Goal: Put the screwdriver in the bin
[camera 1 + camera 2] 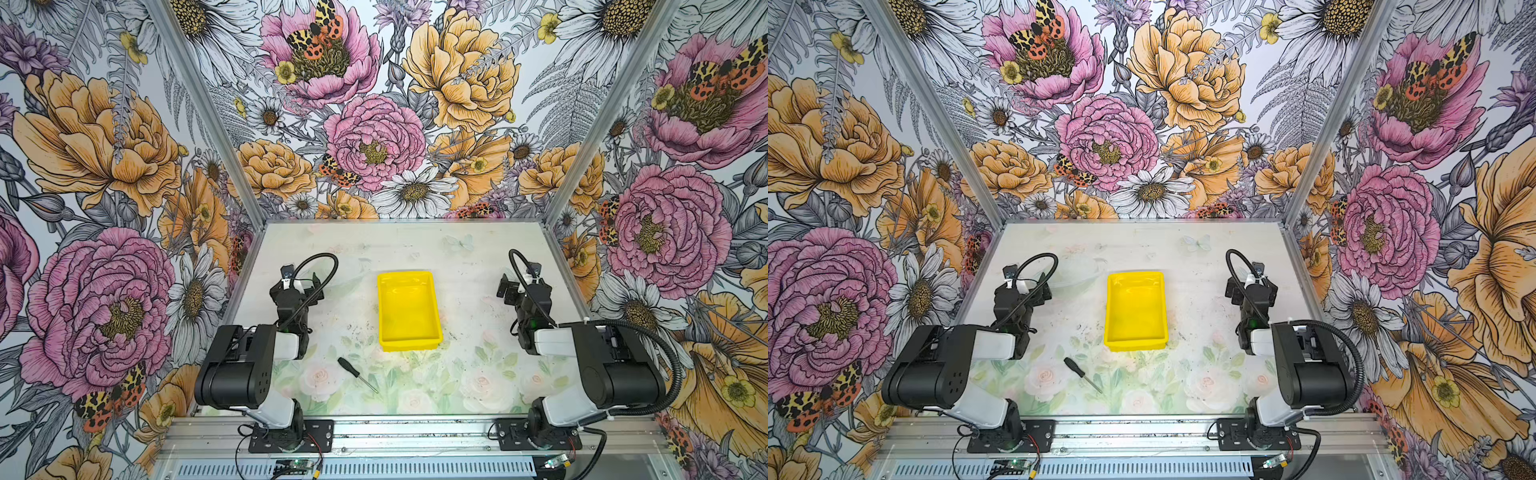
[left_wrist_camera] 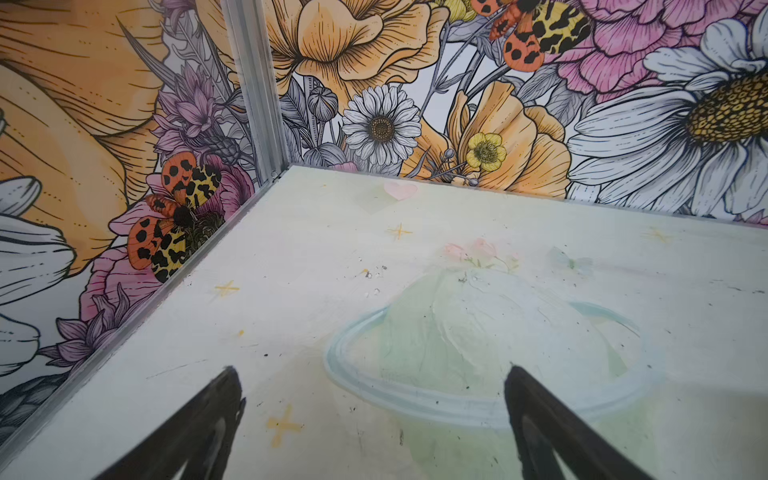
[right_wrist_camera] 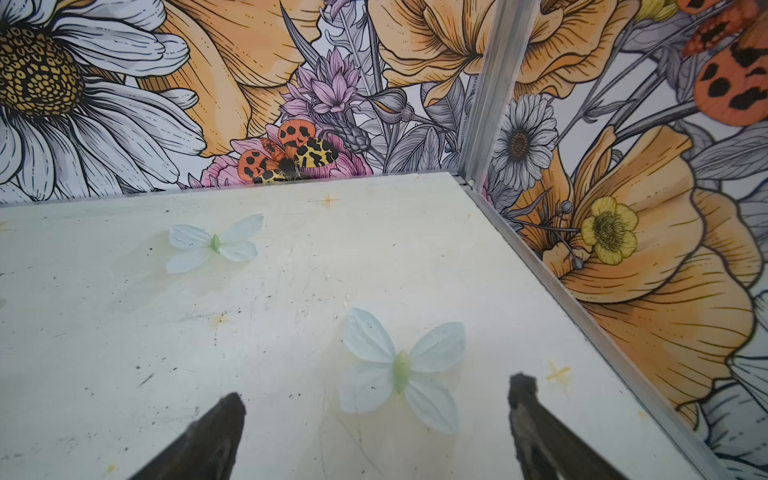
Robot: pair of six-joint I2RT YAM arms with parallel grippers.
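Observation:
The screwdriver (image 1: 356, 374) (image 1: 1081, 374), with a black handle and a thin silver shaft, lies flat on the table near the front, handle toward the back left. Just behind it and to its right stands the yellow bin (image 1: 409, 316) (image 1: 1136, 311), empty. My left gripper (image 1: 308, 286) (image 1: 1036, 287) (image 2: 370, 374) hovers at the left, well behind the screwdriver, jaws open over bare table. My right gripper (image 1: 508, 287) (image 1: 1234, 291) (image 3: 376, 386) is at the right of the bin, also open and empty. Neither wrist view shows the screwdriver or the bin.
Flowered walls with aluminium corner posts (image 1: 249, 208) (image 1: 552, 208) close in the table (image 1: 457, 374) on three sides. The arm bases stand on a metal rail (image 1: 415, 432) along the front edge. The table surface carries printed flowers, butterflies and other designs.

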